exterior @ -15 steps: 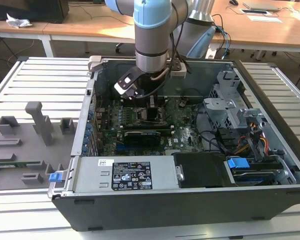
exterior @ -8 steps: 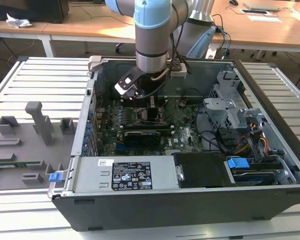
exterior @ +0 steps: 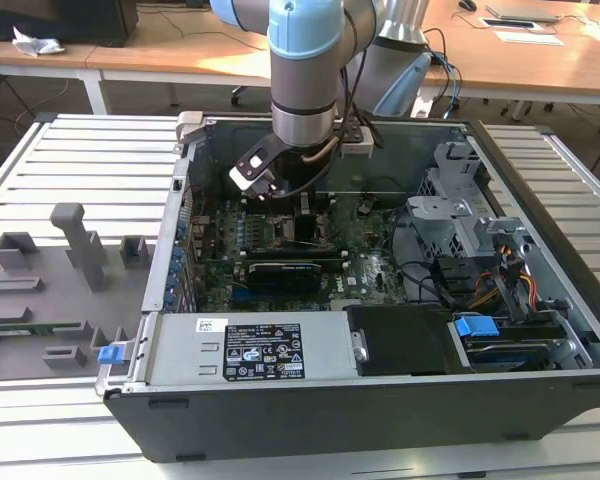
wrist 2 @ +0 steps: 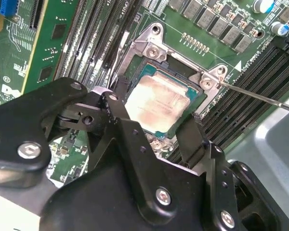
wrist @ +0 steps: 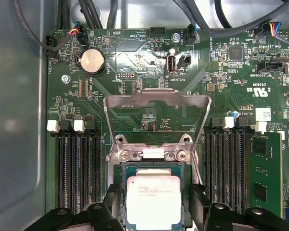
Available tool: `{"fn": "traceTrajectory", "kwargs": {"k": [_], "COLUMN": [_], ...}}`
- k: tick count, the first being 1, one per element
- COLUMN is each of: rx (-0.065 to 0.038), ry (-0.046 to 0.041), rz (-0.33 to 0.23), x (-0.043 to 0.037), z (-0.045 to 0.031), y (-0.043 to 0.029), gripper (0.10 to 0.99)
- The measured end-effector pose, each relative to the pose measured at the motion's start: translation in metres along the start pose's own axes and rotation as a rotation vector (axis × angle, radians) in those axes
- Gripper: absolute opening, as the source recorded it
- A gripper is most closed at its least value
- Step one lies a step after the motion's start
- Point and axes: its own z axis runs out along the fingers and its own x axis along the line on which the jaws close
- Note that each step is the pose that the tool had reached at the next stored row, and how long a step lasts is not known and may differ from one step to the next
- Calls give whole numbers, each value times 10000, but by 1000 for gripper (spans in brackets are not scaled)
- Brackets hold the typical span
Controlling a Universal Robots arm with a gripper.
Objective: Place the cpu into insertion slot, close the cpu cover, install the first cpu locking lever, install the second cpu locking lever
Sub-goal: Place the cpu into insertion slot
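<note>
Silvery-grey and flat, the cpu (wrist: 153, 199) is seated in the insertion slot (wrist: 154, 168), directly between the jaws of the gripper (wrist: 155, 190). The jaws are spread, with one black finger (wrist: 113, 197) set to each side of the chip. In the first wrist view a narrow strip of socket is seen between each finger and the chip's edge, so nothing is pinched. Just beyond the fingertips the cpu cover (wrist: 183, 99) is left open on its hinge, and the green motherboard (wrist: 135, 57) is framed by its cut-out centre. Rows of black memory slots (wrist: 77, 168) are laid outside each finger. In the second wrist view a thin metal lever (wrist 2: 260, 96) is seen angled away from a socket corner, outside one jaw. In the exterior view the arm (exterior: 302, 60) is seen reaching down into the open computer case (exterior: 380, 420).
</note>
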Motion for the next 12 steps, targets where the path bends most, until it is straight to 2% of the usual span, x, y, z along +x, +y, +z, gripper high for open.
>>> {"fn": "traceTrajectory", "kwargs": {"k": [4,9,12], "rx": [-1,-1,1], "ry": [1,-8,-14], "rz": [1,-1,-1], "x": [0,0,-1], "z": [-70,-71,-71], "y": [4,4,4], "gripper": [675,675,471]}}
